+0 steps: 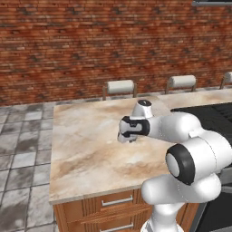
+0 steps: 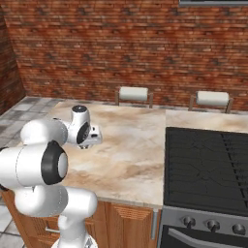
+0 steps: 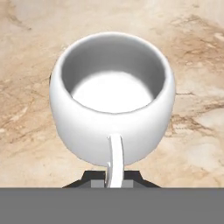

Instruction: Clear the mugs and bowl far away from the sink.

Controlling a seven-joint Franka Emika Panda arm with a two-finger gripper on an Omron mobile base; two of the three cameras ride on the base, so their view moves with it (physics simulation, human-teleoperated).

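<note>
Pinched on the thin handle of the white mug [image 3: 112, 98], dark fingers [image 3: 94, 180] at the bottom of the hand view, pressed nearly together. Mug straight ahead of the fingers, upright, empty, above the marbled desk [image 3: 197, 65]. Could swivel or slip on so slim a hold if swung fast.

Left base view: gripper [image 1: 125, 137] over mid-desk, mug hidden behind the wrist.

Right base view: gripper [image 2: 90, 141] near the desk's left part, well away from the black stovetop [image 2: 206, 164]; risk of dropping too early.
</note>
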